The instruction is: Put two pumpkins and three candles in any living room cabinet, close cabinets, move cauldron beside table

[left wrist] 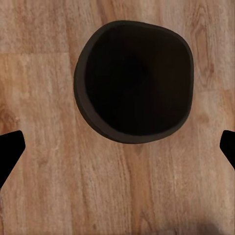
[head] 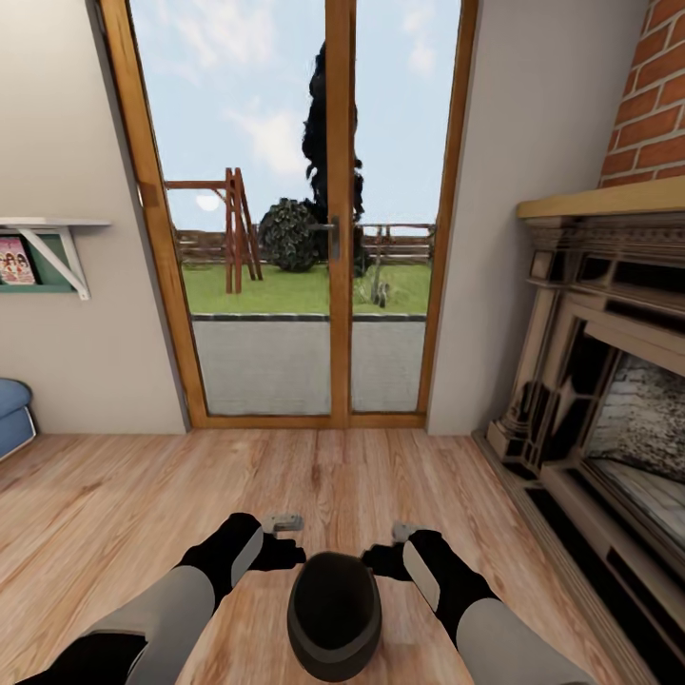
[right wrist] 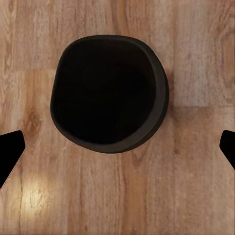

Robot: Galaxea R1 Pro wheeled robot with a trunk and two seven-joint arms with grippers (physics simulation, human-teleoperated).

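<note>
Cauldron (head: pixel 334 614): a small round black pot standing upright on the wooden floor (head: pixel 143 504), mouth facing straight up; from both wrist cameras its dark hollow is seen from above (left wrist: pixel 134 81) (right wrist: pixel 108 93).
Cauldron shape: nearly round, so no clear long axis; the rim reads as a slightly squared circle.
Cauldron place: between the two arms in the head view, just below and inward of both wrists, touching neither.
Left gripper (left wrist: pixel 117 152): spread wide, holding nothing; its two dark fingertips (left wrist: pixel 10 149) sit at opposite edges of the left wrist view, with bare floorboards between them. The pot lies ahead of the fingertips, not between them.
Right gripper (right wrist: pixel 117 152): likewise spread and empty, fingertips (right wrist: pixel 10 149) far apart over bare boards, with the pot ahead of them.
Arms: both forearms reach forward and bend inward, wrists on either side of the pot.
Ahead of the arms: a glazed double door (head: pixel 338 219) in a wooden frame, with lawn and a swing frame outside.
Right of the right arm: a fireplace (head: pixel 609 381) with a brick chimney breast (head: pixel 656 95) above its mantel.
Left of the left arm: a white wall shelf (head: pixel 48 247) and the edge of a blue seat (head: pixel 14 409).
</note>
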